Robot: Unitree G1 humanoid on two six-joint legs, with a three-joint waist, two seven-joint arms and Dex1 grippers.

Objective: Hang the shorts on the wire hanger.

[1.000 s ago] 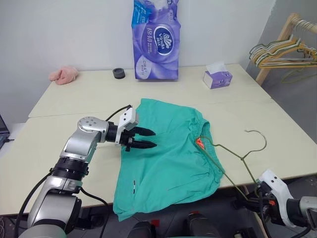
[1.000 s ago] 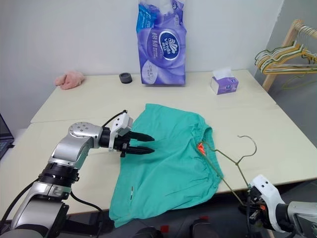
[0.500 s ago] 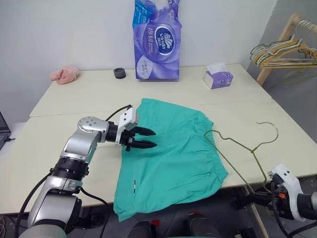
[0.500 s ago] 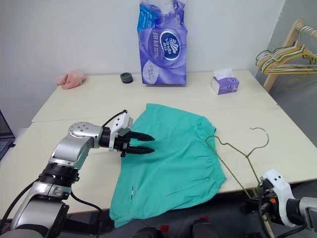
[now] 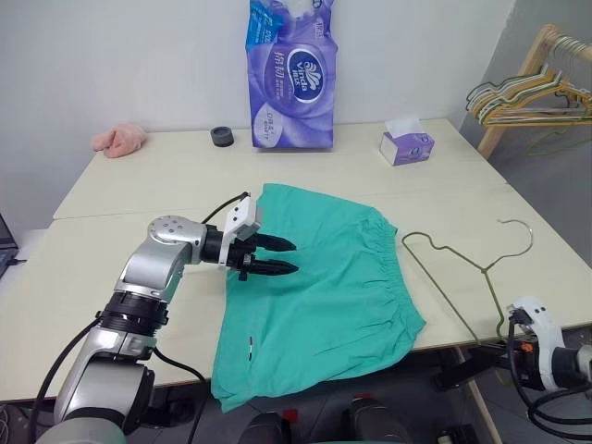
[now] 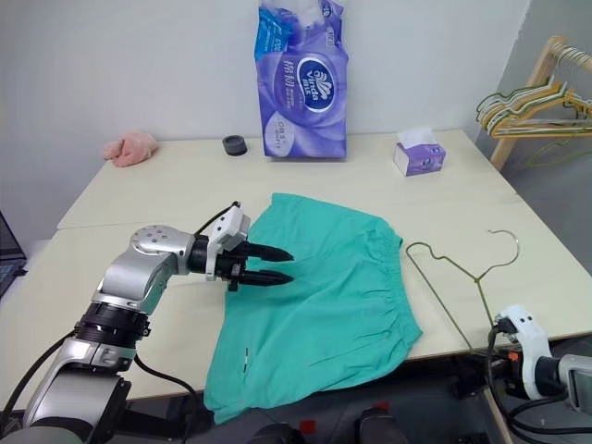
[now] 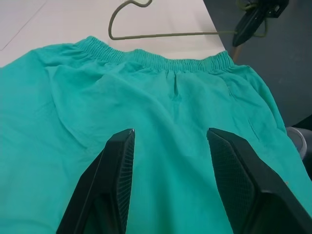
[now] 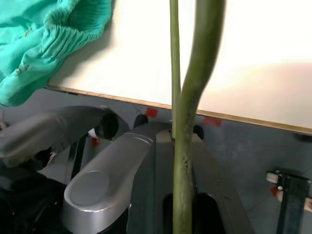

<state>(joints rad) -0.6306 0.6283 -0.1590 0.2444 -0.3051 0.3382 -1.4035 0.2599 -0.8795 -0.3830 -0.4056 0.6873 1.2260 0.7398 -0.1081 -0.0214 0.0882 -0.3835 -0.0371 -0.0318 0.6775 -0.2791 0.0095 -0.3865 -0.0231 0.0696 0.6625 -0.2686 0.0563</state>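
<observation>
Head views: teal shorts (image 5: 319, 296) flat on bench (image 5: 148, 176), left pincer (image 5: 282, 257) half-open above them, wire hanger (image 6: 462, 277) beside waistband, gripped by right pincer (image 6: 507, 331). Left wrist: empty fingers (image 7: 117, 165). Right wrist: clamped wire. Hanging not started.

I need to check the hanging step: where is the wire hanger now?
The wire hanger lies on the table's right side, just right of the shorts, apart from the waistband, its lower corner held by the right gripper.

My head stereo pair looks down over the table (image 5: 139, 176). Both wrist cams sit close, sharing the shorts (image 7: 161, 126) and wire hanger (image 8: 185, 122).
</observation>
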